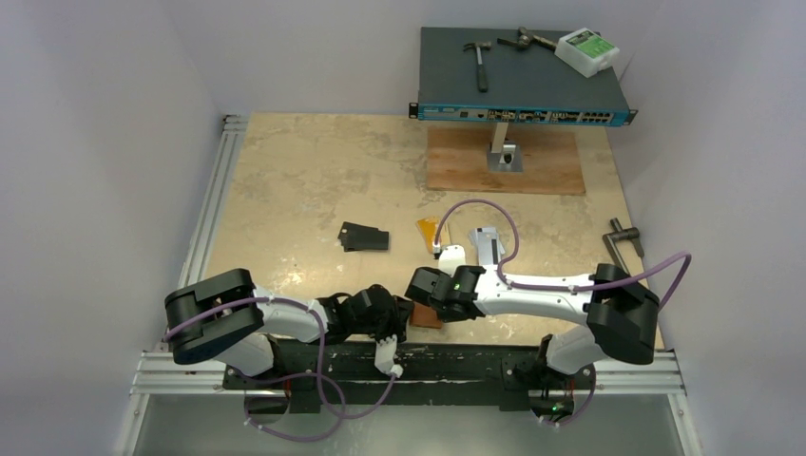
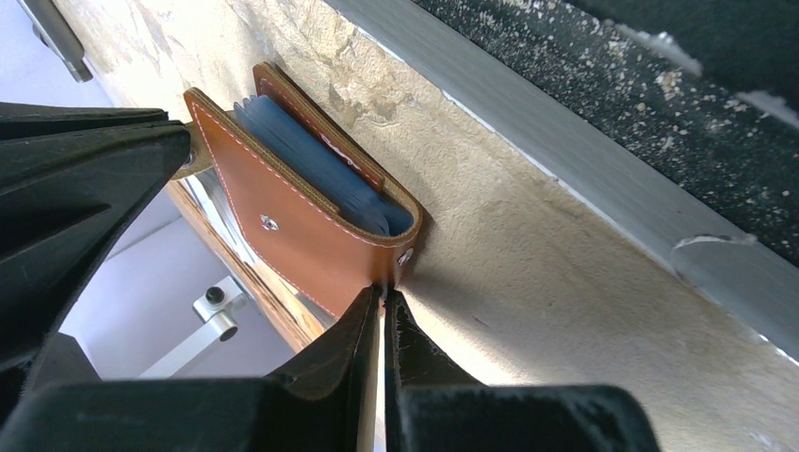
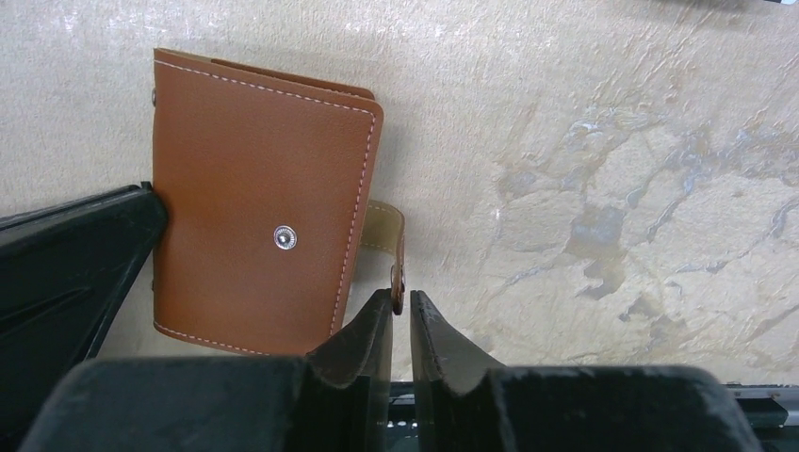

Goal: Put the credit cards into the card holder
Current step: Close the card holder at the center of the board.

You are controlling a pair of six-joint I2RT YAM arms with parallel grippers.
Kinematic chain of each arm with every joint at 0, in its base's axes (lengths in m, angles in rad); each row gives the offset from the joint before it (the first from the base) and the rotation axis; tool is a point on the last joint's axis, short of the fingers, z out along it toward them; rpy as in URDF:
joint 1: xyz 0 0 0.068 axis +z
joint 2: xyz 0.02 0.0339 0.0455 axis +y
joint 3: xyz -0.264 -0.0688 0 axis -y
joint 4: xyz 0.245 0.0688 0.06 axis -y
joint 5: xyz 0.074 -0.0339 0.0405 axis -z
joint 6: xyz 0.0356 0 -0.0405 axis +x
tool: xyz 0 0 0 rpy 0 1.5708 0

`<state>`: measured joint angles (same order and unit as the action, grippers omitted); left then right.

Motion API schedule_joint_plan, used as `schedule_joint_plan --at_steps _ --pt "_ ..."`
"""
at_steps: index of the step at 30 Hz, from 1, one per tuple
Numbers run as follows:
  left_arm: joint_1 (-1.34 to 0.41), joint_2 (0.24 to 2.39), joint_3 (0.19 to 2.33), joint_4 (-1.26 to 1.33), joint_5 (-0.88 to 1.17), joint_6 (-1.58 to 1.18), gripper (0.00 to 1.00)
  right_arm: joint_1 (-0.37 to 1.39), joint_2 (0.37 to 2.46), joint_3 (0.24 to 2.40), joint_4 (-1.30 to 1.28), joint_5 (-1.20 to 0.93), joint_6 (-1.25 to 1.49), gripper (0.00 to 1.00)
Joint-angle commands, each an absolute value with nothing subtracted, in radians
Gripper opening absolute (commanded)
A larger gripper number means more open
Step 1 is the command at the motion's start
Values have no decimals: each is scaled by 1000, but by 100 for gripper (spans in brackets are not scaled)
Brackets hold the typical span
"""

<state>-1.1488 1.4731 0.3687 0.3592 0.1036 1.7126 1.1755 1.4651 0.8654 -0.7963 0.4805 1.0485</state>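
Card holder (image 3: 254, 217): brown leather, white stitching, snap tab (image 3: 384, 235) unfastened.

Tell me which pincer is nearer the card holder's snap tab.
Right. The right pincer is closing on the snap tab at its tip; the left pincer pinches the card holder at its opposite, spine edge, across the cover.

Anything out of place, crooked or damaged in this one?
Nothing damaged or spilled. The card holder lies at the near edge of the table with its snap tab undone and sticking out sideways. The black cards mid-table overlap crookedly. A loose metal tool lies near the right edge.
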Motion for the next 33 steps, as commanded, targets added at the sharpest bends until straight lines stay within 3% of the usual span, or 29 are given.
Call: schedule_joint_plan --at_steps 1,9,13,33 --pt "-1150 1482 359 253 93 1702 3 1182 1431 902 -817 507 1072 11" --pt "-1153 1482 364 246 91 1701 3 1182 1425 908 -809 514 1063 9" --pt "-1154 1482 363 244 89 1700 3 1183 1428 906 -806 518 1064 0" --pt "-1157 1483 371 232 90 1704 3 1182 1409 932 -705 443 991 0"
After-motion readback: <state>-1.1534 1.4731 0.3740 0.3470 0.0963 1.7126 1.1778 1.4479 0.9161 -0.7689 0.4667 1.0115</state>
